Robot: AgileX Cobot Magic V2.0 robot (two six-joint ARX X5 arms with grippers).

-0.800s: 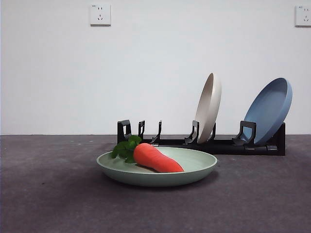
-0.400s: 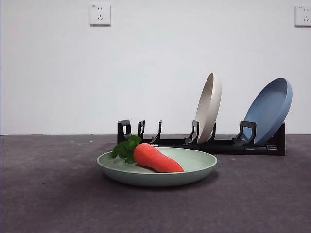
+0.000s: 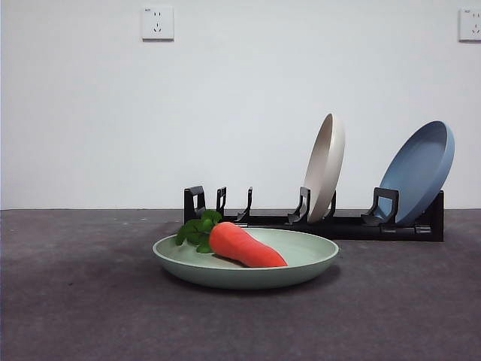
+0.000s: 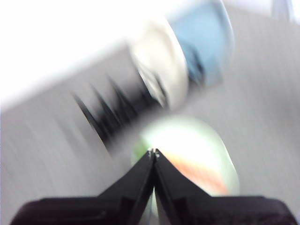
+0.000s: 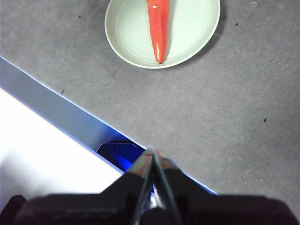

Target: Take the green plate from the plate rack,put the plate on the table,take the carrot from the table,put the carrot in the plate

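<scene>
Nearest the front edge of the table (image 3: 75, 316), the green plate (image 3: 301, 263) lies flat on the dark surface, clear of the plate rack (image 3: 346, 224) behind it. The carrot (image 3: 244, 246) lies inside the plate on its side, leaves toward one rim and tip pointing across the well; the raised rim keeps it from rolling out. Judged from this layout, both placements named in the task appear complete.

Further back, the plate rack runs parallel to the table's far edge. Its prongs hold a cream plate (image 3: 325, 167) and a blue plate (image 3: 417, 171) upright, each leaning in its slot. The slots at the end nearest the carrot's leaves stand vacant, which fits the green plate having come from there.

Neither arm appears in the front view. The right gripper (image 5: 153, 152) has its jaws pressed together with nothing between them, positioned well apart from the plate and over the table's edge. The left gripper (image 4: 153, 152) likewise has its jaws closed and empty; its picture is heavily blurred, with plate and rack only vaguely visible beyond. Only the right one seems parked clear of the work; the left is still moving, rising.
</scene>
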